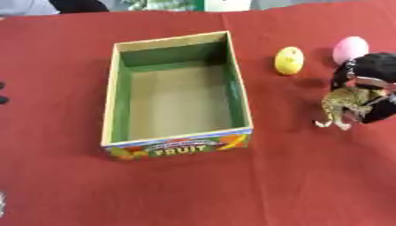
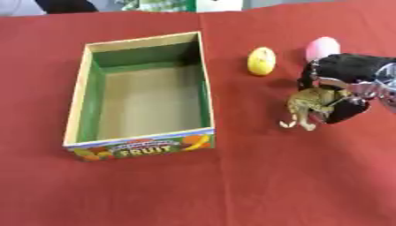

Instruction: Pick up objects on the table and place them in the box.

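My right hand (image 2: 349,73) comes in from the right, its fingers curled on a spotted tan toy animal (image 2: 308,105) with pale feet. The toy hangs just above the red cloth, to the right of the box and apart from it. The open cardboard box (image 1: 114,92) has green inner walls and a front panel reading FRUIT, and nothing lies inside it. A yellow egg-shaped object (image 1: 288,60) lies right of the box's far corner. Beyond my right hand is a pink egg-shaped object (image 1: 350,47), partly hidden by it. A dark bit of my left hand (image 1: 2,99) shows at the left edge.
A red cloth (image 1: 294,185) covers the whole table. White and green things (image 1: 193,3) stand along the far edge behind the box. Open cloth stretches in front of the box and to its left.
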Robot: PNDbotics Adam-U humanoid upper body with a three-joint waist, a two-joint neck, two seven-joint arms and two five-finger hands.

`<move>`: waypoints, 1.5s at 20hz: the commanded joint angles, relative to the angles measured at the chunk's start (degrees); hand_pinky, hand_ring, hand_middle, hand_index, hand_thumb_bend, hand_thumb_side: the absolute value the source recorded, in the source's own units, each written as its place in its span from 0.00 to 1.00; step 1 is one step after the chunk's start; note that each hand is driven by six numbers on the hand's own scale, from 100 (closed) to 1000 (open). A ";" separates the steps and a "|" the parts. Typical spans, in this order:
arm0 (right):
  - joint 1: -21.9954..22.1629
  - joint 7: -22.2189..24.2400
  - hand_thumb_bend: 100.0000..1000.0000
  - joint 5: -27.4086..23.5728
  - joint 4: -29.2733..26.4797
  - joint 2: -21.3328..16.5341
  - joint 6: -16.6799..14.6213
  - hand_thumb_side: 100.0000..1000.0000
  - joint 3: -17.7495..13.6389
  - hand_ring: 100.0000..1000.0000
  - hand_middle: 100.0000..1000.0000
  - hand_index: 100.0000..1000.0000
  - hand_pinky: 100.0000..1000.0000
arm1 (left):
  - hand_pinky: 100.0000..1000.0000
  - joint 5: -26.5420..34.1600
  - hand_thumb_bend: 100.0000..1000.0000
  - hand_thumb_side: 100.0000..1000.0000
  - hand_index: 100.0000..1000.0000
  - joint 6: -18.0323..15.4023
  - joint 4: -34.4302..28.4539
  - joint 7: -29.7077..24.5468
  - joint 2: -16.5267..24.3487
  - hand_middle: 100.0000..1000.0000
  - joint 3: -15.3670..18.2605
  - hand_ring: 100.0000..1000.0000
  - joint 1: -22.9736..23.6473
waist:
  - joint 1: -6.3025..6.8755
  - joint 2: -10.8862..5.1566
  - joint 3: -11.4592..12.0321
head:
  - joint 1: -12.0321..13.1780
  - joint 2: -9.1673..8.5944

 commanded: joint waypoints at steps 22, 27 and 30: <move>-9.56 3.98 0.00 -1.28 -8.95 -2.64 0.13 0.30 -0.87 0.68 0.38 0.47 0.64 | 0.45 0.08 0.00 0.83 0.69 0.35 -0.84 0.13 1.79 0.63 -0.17 0.57 -0.23 | -2.07 -3.02 -0.24 | -0.23 0.48; -15.57 5.51 0.00 -0.62 -6.74 0.79 -0.68 0.29 0.77 0.68 0.38 0.47 0.64 | 0.45 0.12 0.00 0.83 0.69 0.29 -0.84 0.09 1.90 0.63 -0.23 0.57 -0.29 | -2.24 -3.21 -0.22 | -0.29 0.66; -19.71 6.47 0.00 -0.10 -4.54 3.83 -1.27 0.29 2.02 0.68 0.38 0.47 0.64 | 0.45 0.18 0.00 0.83 0.69 0.26 -0.84 0.07 1.88 0.63 -0.29 0.57 -0.33 | -2.25 -3.30 -0.23 | -0.41 0.74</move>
